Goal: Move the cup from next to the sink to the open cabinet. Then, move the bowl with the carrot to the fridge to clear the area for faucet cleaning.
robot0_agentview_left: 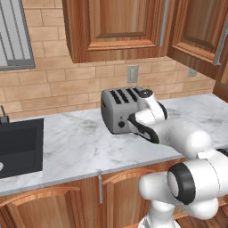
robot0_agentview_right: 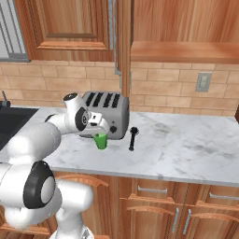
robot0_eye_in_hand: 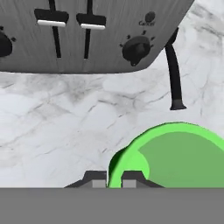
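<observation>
Toaster [robot0_eye_in_hand: 83, 35] front panel carries a small printed marking above its round knob [robot0_eye_in_hand: 136, 49]; it reads "Cancel".

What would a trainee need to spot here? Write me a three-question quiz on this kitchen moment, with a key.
1. True or false: the gripper is shut on the rim of the cup.
2. What stands right behind the cup on the counter? A) a kettle B) the toaster C) a blender
3. Fill in: the cup is coloured ____.

Key:
1. True. In the hand view the fingertips pinch the cup's rim between them.
2. B. A dark utensil also lies just to the toaster's right.
3. Green.
</observation>
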### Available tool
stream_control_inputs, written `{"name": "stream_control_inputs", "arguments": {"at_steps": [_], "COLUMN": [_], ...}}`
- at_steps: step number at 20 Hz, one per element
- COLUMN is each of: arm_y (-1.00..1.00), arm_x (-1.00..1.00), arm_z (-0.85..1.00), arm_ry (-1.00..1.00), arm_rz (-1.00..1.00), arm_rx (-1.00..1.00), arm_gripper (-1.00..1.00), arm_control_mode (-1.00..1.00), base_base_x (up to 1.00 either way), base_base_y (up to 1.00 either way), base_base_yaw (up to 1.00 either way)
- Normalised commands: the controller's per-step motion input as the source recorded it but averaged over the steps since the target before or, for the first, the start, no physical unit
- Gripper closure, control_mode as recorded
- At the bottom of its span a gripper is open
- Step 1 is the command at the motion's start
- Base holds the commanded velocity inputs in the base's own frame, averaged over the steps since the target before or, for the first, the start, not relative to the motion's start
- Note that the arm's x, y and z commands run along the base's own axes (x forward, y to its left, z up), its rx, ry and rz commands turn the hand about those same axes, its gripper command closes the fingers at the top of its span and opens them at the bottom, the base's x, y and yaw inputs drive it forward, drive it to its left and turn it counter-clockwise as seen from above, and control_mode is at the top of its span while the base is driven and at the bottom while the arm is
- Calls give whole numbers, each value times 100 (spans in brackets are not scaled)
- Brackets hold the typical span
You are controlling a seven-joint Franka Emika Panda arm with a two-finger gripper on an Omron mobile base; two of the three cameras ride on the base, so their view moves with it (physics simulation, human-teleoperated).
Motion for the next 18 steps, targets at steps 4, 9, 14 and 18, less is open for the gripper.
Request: {"name": "stream_control_inputs", "arguments": {"at_steps": [4,9,14,18], "arm_y": [4,2,0,0], "arm_x": [-60,-31,0,0], "arm_z": [98,40,0,0], "arm_ry": [-23,-6,0,0], "arm_rz": [0,0,0,0], "arm_rx": [-14,-4,0,0], "arm_gripper": [100,100,100,100], "arm_control_mode": [-100,100,100,100], "base_base_x": [0,-60,-100,-28], "base_base_y": [0,1,-33,-97], "base_base_yaw": [0,0,6,9]}}
